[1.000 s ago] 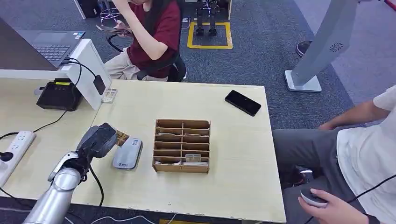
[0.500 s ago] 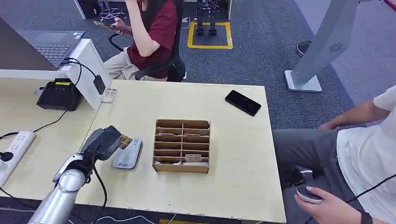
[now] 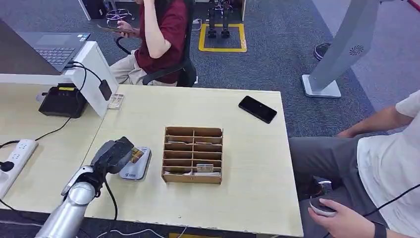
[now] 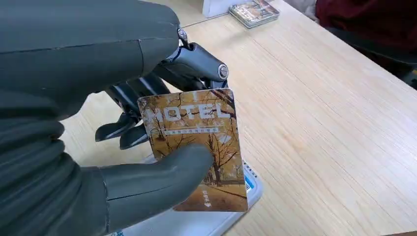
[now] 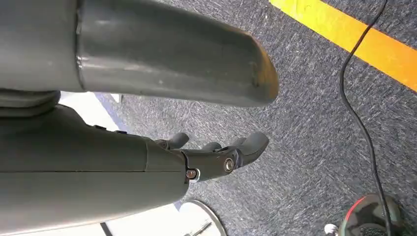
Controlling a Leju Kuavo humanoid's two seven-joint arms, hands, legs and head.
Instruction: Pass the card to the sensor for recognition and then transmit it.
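Card (image 4: 196, 147): pinched between the left hand's (image 4: 93, 123) thumb and fingers, held over the grey sensor (image 3: 134, 163) on the tabletop (image 3: 247, 163).
Change: a second ago the card sat short of the sensor; it now overlaps it, so recognition looks underway.
Orientation: printed face up, long axis running across the thumb and fingers.
Right hand (image 5: 216, 157): hangs above the carpet, fingers loosely apart, empty.
Nearby: wooden organizer (image 3: 193, 154) just beside the sensor.

Glossy card (image 4: 196, 147); matt wood-grain table (image 4: 319, 123).
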